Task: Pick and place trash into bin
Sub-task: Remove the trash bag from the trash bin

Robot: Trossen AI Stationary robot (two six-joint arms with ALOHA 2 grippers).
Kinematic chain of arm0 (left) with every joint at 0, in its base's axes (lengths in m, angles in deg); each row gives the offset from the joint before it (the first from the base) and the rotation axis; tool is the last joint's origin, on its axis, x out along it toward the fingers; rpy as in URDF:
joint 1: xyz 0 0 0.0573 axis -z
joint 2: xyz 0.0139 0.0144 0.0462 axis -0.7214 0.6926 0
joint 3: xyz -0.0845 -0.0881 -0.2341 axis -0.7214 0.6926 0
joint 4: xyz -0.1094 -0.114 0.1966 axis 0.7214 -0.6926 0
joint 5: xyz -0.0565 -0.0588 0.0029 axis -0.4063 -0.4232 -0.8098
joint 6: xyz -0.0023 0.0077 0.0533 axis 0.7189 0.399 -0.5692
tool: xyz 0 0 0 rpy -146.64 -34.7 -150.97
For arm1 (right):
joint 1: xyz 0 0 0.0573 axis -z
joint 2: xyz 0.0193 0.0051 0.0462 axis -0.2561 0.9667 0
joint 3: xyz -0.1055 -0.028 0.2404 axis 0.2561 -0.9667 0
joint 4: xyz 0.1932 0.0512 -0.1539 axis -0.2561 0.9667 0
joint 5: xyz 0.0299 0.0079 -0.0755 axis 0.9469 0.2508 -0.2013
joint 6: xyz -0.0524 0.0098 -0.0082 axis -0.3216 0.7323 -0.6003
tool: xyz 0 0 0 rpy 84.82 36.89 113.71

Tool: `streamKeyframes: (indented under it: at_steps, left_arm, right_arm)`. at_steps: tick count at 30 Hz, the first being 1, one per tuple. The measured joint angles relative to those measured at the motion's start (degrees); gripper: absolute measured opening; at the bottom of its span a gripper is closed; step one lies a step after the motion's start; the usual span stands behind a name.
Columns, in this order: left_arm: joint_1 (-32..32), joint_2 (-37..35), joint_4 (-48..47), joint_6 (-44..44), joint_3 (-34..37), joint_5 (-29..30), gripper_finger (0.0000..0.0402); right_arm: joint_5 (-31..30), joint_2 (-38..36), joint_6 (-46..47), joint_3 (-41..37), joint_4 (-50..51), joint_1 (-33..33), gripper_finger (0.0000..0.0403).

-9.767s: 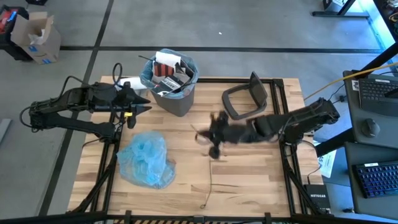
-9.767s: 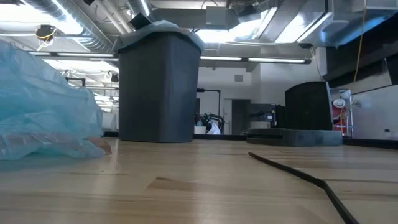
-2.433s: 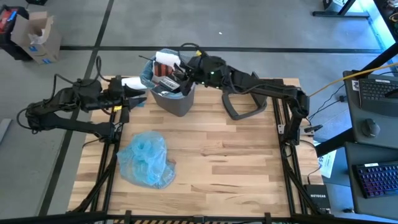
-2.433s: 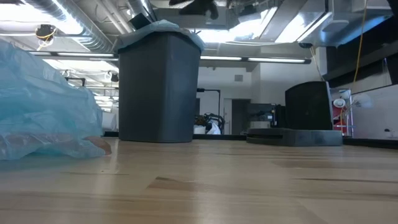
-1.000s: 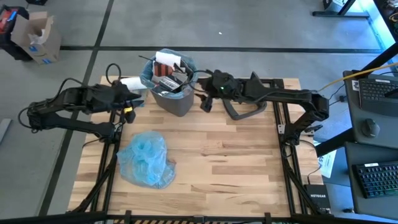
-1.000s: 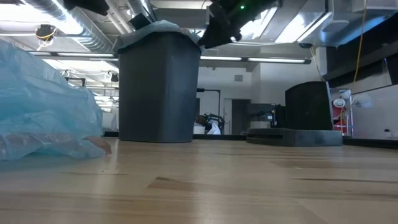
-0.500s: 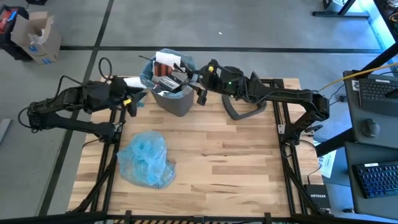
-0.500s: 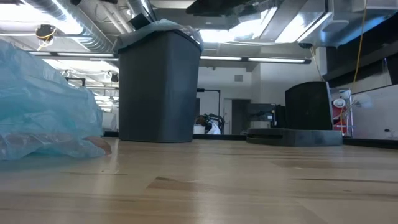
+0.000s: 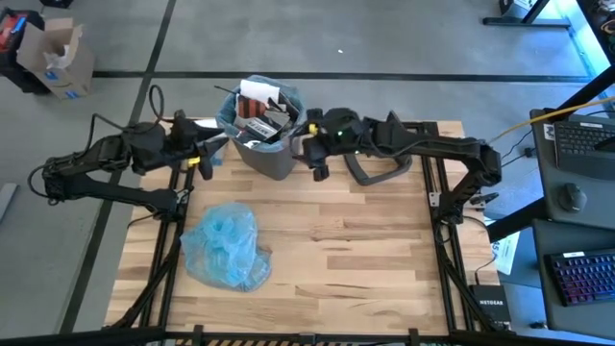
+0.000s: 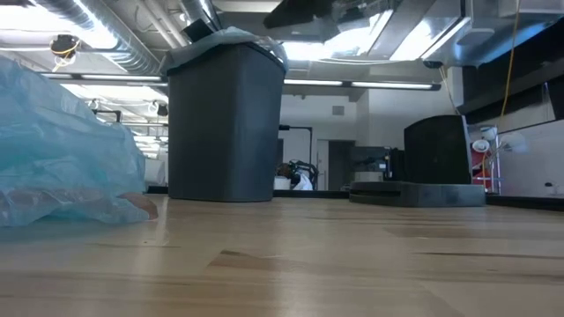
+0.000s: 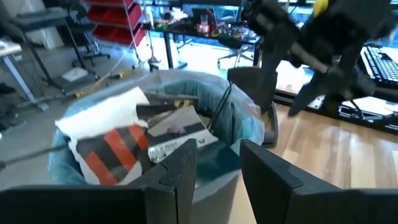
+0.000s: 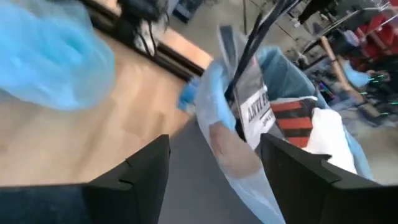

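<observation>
**A:** Bin (image 9: 264,135) stood at the far edge of the table (image 9: 365,259), left of centre; dark grey, lined with a light blue bag; trash (image 9: 261,111) filled it to the rim: a white piece on top, a red-black-white printed packet (image 11: 115,146), a printed label, thin dark sticks (image 12: 252,40) poking out.

**B:** Grippers?

**A:** Right gripper (image 9: 306,154) hung just beside the bin's right wall, apart from it; fingers spread wide, nothing between them; its wrist view looked down over the liner (image 12: 214,93) at the packet and sticks. Left gripper (image 9: 213,146) sat at the bin's left side, near the rim; fingers (image 11: 180,168) stood partly apart with a gap, holding nothing; the bin's contents showed just past them.

**B:** Anything else on the table?

**A:** Grey lid (image 9: 380,154) lay right of the bin, under the right arm; a crumpled light blue bag (image 9: 226,248) rested on the left half, well apart from the bin; in the low view it filled the left side (image 10: 62,150), bin upright behind it (image 10: 225,123).
</observation>
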State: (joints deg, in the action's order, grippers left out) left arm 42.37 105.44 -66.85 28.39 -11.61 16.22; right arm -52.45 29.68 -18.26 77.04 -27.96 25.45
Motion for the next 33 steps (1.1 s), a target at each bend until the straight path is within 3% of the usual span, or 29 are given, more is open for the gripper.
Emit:
streamKeyframes:
  at_steps: [4,8,20,25,33]
  left_arm:
    - [0.00,0.30,1.58,-2.44,0.00,0.02,0.0117]
    - [0.00,0.55,1.16,-2.21,0.00,0.02,0.0117]
    - [0.00,0.77,1.03,-2.19,0.00,0.02,0.0117]
    - [0.00,0.92,1.34,-2.19,0.00,0.02,0.0117]
    - [0.00,1.01,3.95,-2.52,0.00,0.31,0.0117]
  right_arm:
    - [-7.57,3.13,-4.48,-0.03,-1.70,-0.61,0.0237]
    - [-9.28,3.44,-5.80,0.00,-3.74,-0.46,0.0205]
    - [-7.94,3.46,-6.07,-0.02,-3.37,-0.46,0.0014]
    - [-7.75,1.43,-5.78,0.07,-4.95,-0.62,0.0012]
    - [-5.60,-3.17,-1.55,6.58,6.00,-0.92,0.0001]
